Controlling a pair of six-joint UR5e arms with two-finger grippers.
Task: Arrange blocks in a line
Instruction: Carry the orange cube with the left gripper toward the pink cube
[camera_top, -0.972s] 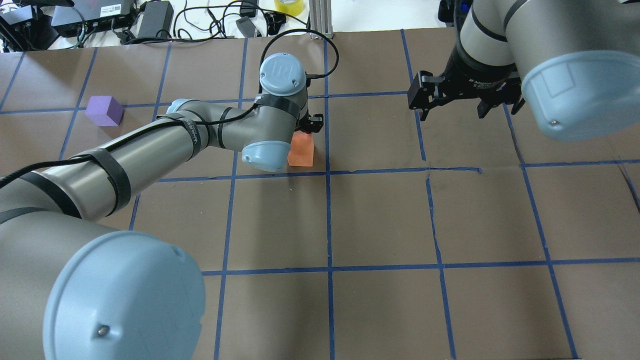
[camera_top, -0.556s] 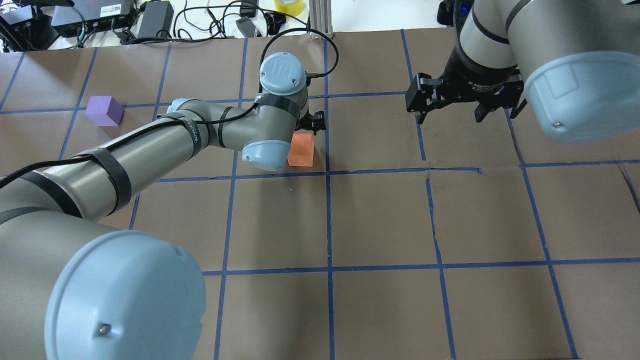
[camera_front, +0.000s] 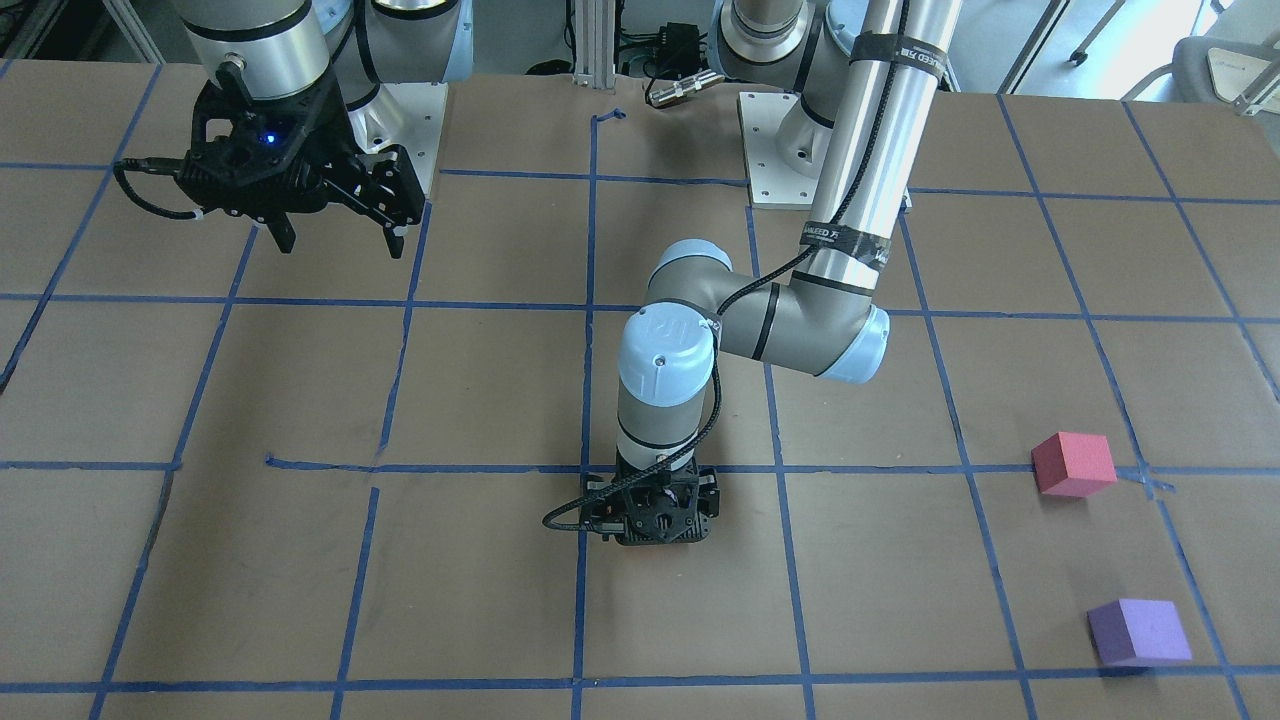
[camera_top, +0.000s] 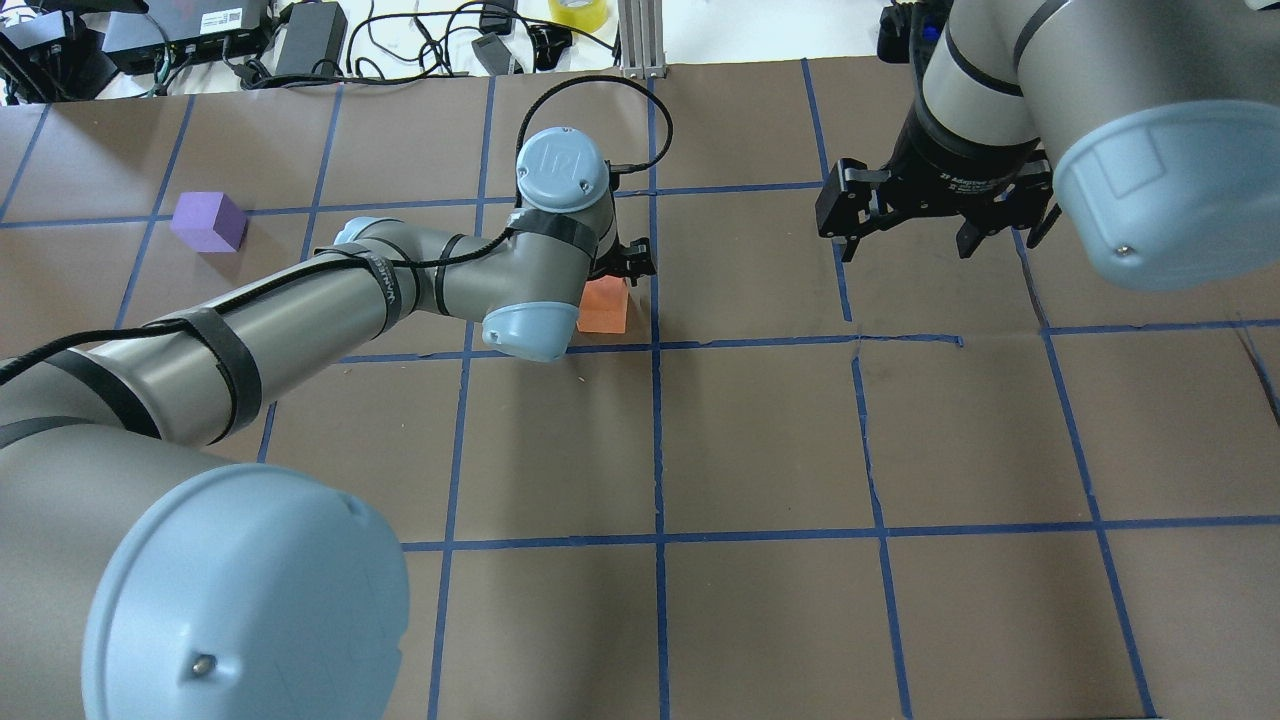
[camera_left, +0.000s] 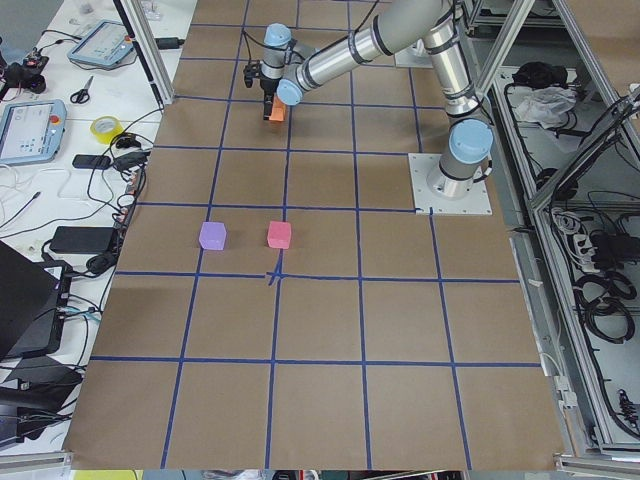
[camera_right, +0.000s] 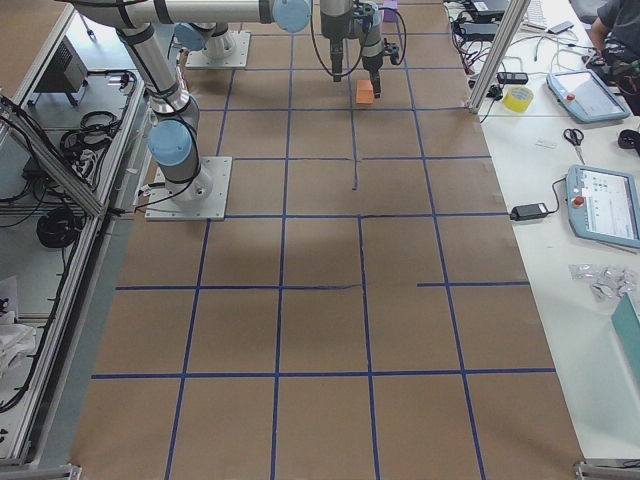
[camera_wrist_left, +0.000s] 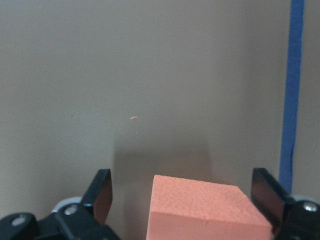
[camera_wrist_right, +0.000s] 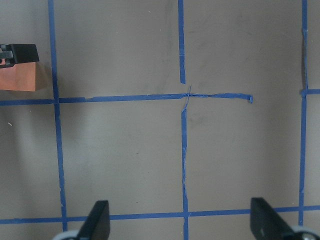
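The orange block (camera_top: 603, 308) stands on the table near a blue tape crossing. My left gripper (camera_top: 628, 262) is over it. In the left wrist view the orange block (camera_wrist_left: 205, 207) sits between the open fingers (camera_wrist_left: 102, 192), with a gap on the left side. It also shows in the right wrist view (camera_wrist_right: 17, 76). The red-pink block (camera_front: 1073, 463) and the purple block (camera_front: 1138, 632) lie apart on the table on my left side. The left arm hides the red-pink block in the overhead view. My right gripper (camera_top: 905, 238) is open and empty above the table.
Blue tape lines (camera_top: 655, 440) divide the brown table into squares. Cables, power bricks and a yellow tape roll (camera_top: 578, 10) lie past the far edge. The arm bases (camera_front: 800, 150) stand at the robot's side of the table.
My left gripper has opened wider around the orange block, which has stayed in place. The right gripper has shifted only slightly and is still open.
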